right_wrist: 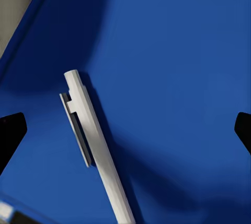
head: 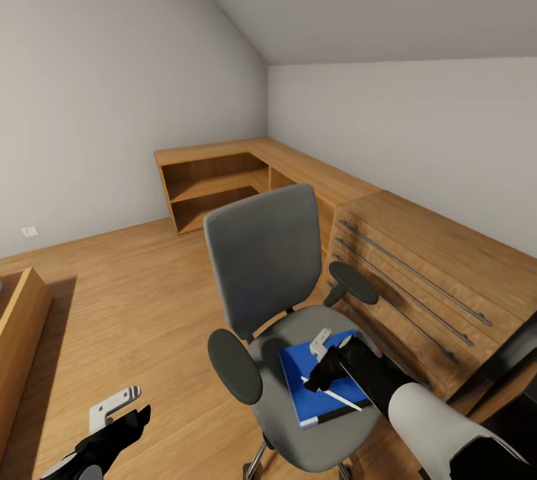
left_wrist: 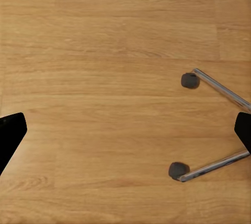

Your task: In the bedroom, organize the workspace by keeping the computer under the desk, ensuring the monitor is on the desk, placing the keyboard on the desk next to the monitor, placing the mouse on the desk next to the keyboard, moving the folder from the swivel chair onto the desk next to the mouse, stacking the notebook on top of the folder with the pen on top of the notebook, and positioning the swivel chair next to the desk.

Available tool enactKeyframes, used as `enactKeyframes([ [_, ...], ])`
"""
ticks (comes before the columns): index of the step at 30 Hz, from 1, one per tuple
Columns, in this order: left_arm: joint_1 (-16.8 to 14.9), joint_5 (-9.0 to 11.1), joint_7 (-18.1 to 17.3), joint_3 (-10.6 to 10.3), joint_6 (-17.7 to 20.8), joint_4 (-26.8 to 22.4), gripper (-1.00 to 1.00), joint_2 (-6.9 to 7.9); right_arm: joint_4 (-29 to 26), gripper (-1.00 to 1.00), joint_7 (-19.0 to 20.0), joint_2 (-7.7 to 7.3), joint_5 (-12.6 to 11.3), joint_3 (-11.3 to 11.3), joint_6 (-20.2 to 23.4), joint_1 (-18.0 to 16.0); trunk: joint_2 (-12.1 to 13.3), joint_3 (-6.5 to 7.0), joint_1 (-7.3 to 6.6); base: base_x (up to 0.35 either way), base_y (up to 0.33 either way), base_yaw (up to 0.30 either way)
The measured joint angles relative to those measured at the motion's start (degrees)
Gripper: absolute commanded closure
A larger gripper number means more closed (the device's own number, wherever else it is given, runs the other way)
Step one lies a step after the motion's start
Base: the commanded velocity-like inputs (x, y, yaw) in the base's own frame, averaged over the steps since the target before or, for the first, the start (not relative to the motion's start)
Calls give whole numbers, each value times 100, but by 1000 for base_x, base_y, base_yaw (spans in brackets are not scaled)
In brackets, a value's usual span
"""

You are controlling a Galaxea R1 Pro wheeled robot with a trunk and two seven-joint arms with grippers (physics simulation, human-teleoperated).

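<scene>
The swivel chair [head: 265,256] stands in the middle of the room, its grey back towards the far wall. On its seat lies the blue folder [head: 298,390], with the white pen [head: 335,395] lying across the cover. My right gripper [head: 319,360] hovers open just above them. In the right wrist view the pen [right_wrist: 97,145] rests on the folder [right_wrist: 172,78], between the spread fingertips of the gripper [right_wrist: 125,135]. My left gripper [head: 119,409] hangs open low beside the chair. Under the left gripper [left_wrist: 125,130] are bare floor and the chair's chrome base [left_wrist: 214,166].
A light-wood chest with long bar handles [head: 418,263] stands close behind the chair on the right. A low wooden shelf unit [head: 216,189] runs along the far walls. Another wooden piece [head: 19,316] sits at the left edge. A black slab [head: 514,360] crosses the right edge.
</scene>
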Motion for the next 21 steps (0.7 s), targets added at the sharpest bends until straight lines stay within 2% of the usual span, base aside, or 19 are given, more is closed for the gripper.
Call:
enactKeyframes([
  [5, 0, 0, 1, 1, 0, 0, -100, 0, 3, -100, 0, 1, 0, 0, 0, 0, -119, -53, 65, 0, 0, 0],
  [13, 0, 0, 1, -1, 0, 0, -100, 0, 4, -100, -1, 1, 0, 0, 0, 0, -120, -54, 66, 0, 0, 0],
  [16, 0, 0, 1, -5, 0, 0, -100, -2, 4, -100, 0, 1, 0, 1, 0, 0, -239, -107, 131, 0, 0, 0],
  [21, 0, 0, 1, -7, 0, 0, -100, -8, 4, -100, 0, 1, 0, 0, 0, 0, -241, -108, 132, 0, 0, 0],
])
